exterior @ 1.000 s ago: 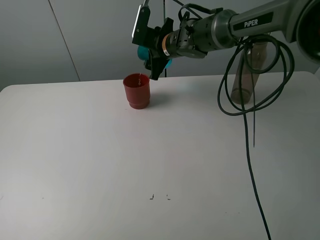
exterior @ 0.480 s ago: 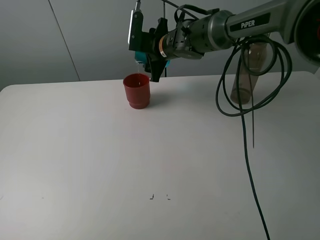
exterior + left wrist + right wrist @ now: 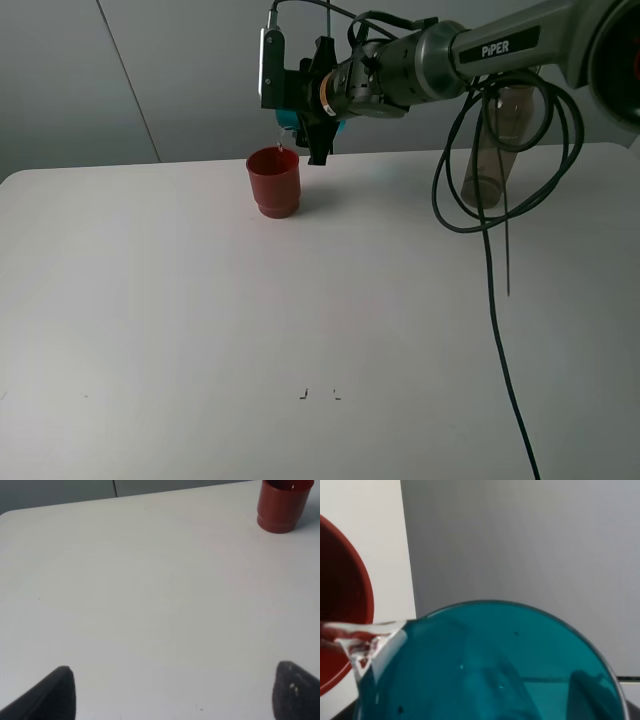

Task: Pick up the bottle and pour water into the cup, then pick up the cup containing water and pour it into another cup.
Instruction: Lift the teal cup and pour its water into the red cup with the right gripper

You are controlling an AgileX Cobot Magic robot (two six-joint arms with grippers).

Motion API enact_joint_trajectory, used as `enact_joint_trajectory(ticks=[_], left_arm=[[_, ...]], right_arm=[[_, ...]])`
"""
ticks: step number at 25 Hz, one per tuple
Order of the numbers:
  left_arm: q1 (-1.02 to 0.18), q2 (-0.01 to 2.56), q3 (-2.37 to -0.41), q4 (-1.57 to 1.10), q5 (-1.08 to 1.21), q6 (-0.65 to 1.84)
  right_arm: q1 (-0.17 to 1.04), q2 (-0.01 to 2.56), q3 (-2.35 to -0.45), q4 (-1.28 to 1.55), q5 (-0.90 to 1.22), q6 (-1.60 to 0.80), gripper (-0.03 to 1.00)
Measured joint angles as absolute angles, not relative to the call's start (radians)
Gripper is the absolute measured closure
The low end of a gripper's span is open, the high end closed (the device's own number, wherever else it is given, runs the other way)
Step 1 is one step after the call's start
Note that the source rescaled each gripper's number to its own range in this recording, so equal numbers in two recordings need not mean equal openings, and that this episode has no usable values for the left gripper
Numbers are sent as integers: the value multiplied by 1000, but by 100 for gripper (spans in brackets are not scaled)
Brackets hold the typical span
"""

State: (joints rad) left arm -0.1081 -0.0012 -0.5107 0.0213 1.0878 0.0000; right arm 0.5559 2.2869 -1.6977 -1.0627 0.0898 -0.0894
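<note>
We have the right gripper (image 3: 308, 108) clamped on the teal tumbler (image 3: 288, 118), which is tipped steeply on its side just above the red cup (image 3: 274, 180) near the far edge of the white table (image 3: 200, 300). In the right wrist view a tongue of water (image 3: 362, 642) runs over the lip of the teal tumbler (image 3: 490, 670) toward the mouth of the red cup (image 3: 340, 625), so we judge this to be the second pour, near the end of the task. To do it well, we would hold the pouring lip over the middle of the red mouth rather than over its near rim. We would also deepen the tilt slowly, so the thinning stream falls inside and does not run back down the tumbler's wall. The tumbler should stay clear of the red cup, which is light and could be knocked over. We cannot tell how much water the tumbler holds. The bottle (image 3: 488, 170) stands upright well apart to the right, behind the looping black cable (image 3: 500, 260). The left gripper (image 3: 175, 695) hangs spread wide over bare table with nothing between its fingers, the red cup (image 3: 282, 507) far ahead of it.
</note>
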Motion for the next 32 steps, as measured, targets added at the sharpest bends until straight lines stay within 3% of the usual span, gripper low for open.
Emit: enact_joint_trajectory(ticks=[32], left_arm=[[-108,-1,-511,21,1088,0]], right_arm=[[561,2287,-1747,-1188,90,-118,85]])
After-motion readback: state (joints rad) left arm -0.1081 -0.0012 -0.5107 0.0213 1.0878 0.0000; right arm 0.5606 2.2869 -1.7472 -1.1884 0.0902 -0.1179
